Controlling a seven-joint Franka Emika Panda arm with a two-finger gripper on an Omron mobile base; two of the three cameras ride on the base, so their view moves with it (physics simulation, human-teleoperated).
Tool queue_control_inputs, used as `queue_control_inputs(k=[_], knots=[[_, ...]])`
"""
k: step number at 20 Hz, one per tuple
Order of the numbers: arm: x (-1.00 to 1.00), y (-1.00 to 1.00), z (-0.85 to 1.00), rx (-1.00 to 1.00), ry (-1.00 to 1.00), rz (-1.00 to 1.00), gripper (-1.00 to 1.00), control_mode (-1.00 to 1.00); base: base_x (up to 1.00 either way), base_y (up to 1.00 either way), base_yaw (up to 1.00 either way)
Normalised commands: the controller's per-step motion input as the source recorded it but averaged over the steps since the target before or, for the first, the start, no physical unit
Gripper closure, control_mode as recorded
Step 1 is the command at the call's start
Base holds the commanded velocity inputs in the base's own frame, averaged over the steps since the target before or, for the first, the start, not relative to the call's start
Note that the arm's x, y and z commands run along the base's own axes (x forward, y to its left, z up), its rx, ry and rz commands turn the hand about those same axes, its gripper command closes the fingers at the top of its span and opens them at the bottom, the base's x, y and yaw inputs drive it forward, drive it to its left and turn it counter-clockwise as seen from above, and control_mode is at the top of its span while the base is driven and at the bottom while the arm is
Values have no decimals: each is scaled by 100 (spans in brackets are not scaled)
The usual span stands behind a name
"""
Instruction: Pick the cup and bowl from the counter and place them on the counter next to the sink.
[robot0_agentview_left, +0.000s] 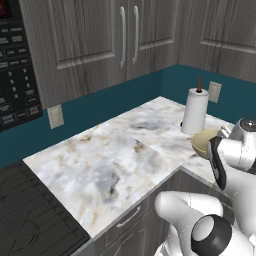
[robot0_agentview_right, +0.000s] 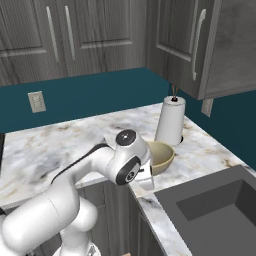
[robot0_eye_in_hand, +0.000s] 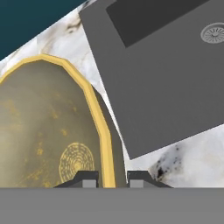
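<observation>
Your pincer (robot0_eye_in_hand: 111, 177) is clamped on the rim of the bowl (robot0_eye_in_hand: 48, 131), one fingertip (robot0_eye_in_hand: 89, 179) inside the wall and the other outside it. In the right base view the bowl (robot0_agentview_right: 161, 156) sits by the wrist, near the front edge of the marble surface (robot0_agentview_right: 50, 145). Just behind it stands the paper-towel roll (robot0_agentview_right: 170, 121). The sink (robot0_agentview_right: 220, 210) lies just beside the bowl, its drain (robot0_eye_in_hand: 213, 33) showing in the hand view.
</observation>
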Motion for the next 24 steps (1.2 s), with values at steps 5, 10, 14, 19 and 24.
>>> queue_control_inputs(k=[5, 10, 14, 19, 24], knots=[[11, -11, -8, 0, 0, 0, 100, -100, 0, 0, 0], [9, -11, -22, 0, 0, 0, 100, -100, 0, 0, 0], [9, -11, -28, 0, 0, 0, 100, -100, 0, 0, 0], [12, -4, -27, 0, 0, 0, 100, -100, 0, 0, 0], [11, 0, -19, 0, 0, 0, 100, -100, 0, 0, 0]])
